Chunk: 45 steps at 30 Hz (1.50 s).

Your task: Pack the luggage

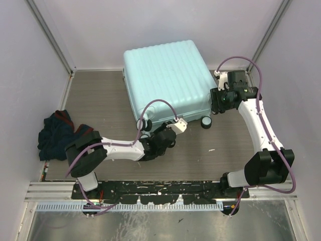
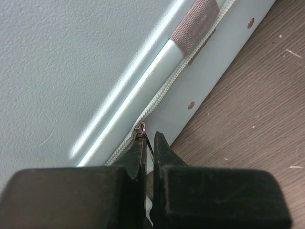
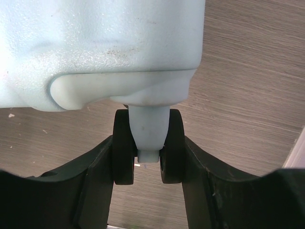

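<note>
Lying flat and zipped shut on the wood-grain table (image 1: 100, 100), one luggage (image 1: 168, 80): pale mint-green hard shell, ribbed lid uppermost, contents not visible. Near edge of luggage: zip track (image 2: 181, 78) running along the seam, a grey webbing tab (image 2: 195, 21) crossing it, small round holes in the rim below. Left gripper (image 2: 148, 139): at that near edge, jaws pressed together on the metal zip pull (image 2: 141, 130), fingertips well above the table. Near-right corner of luggage: one caster (image 3: 150, 129), a pale stem between twin black wheels. Right gripper (image 3: 148, 155): brackets that caster, jaws part-spread with one finger against each wheel's outer face, clasping it. Near-left corner of luggage: a second black wheel (image 1: 143, 124), just beside the left arm. Left of luggage, well apart: bundle of dark clothing (image 1: 60, 135), dark blue with a reddish trim, loose on the table and outside the case. Behind luggage: back panel (image 1: 150, 25) close, little room. Left and right of luggage: open table surface up to the side panels (image 1: 25, 75), the wider stretch on the left. Nearer than the luggage: an open strip of table, crossed by both arms.
</note>
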Motion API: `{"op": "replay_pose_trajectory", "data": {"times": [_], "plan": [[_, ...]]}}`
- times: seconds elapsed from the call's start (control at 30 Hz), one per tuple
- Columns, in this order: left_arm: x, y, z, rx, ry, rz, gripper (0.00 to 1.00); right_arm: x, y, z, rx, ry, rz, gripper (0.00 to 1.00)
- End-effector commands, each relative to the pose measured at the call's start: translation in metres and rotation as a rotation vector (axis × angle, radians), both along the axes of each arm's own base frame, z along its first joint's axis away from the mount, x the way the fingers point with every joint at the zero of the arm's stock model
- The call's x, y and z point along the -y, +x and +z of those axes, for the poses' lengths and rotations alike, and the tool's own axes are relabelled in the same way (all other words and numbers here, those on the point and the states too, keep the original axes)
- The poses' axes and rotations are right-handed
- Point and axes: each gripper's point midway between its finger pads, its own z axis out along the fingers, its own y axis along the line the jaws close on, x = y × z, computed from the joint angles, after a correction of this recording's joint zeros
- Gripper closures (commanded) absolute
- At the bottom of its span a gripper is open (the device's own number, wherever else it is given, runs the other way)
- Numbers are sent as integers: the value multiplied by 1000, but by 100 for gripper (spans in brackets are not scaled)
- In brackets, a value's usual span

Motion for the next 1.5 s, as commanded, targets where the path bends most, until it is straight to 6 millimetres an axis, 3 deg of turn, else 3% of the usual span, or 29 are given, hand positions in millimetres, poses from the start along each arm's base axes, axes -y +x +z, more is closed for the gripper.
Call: {"op": "replay_pose_trajectory", "data": {"times": [0.0, 0.13, 0.3, 0.4, 0.6, 0.73, 0.83, 0.9, 0.97, 1.07, 1.13, 1.2, 1.3, 1.47], "plan": [[141, -55, 49, -64, -338, -523, 100, -62, -47, 5, -125, 256, 158, 100], [157, -57, 62, -55, -392, -559, 100, -64, -49, 7, -122, 265, 164, 99], [156, -70, 86, -69, -476, -612, 100, -64, -46, 15, -99, 266, 167, 99], [142, -74, 84, -50, -445, -629, 100, -63, -33, 25, -61, 248, 178, 99], [96, -53, 59, -45, -360, -541, 100, -64, -5, 61, 53, 230, 192, 100], [85, -46, 59, -51, -348, -518, 100, -68, -13, 49, 28, 261, 194, 99], [99, -55, 62, -68, -365, -586, 100, -68, -21, 23, -22, 267, 186, 99], [115, -59, 63, -79, -376, -614, 100, -66, -17, 16, -16, 258, 174, 99], [134, -64, 57, -81, -371, -651, 100, -68, -10, 22, 6, 271, 166, 100], [158, -61, 65, -41, -406, -660, 100, -72, -4, 34, 34, 293, 172, 99], [170, -55, 73, -24, -430, -645, 100, -75, -3, 42, 46, 310, 179, 99], [170, -49, 81, 2, -432, -624, 100, -75, -4, 50, 66, 313, 183, 99], [141, -39, 83, 39, -397, -575, 100, -73, -6, 58, 91, 299, 182, 99], [47, -16, 52, -65, -297, -490, 100, -69, -13, 61, 102, 292, 182, 99]]}}
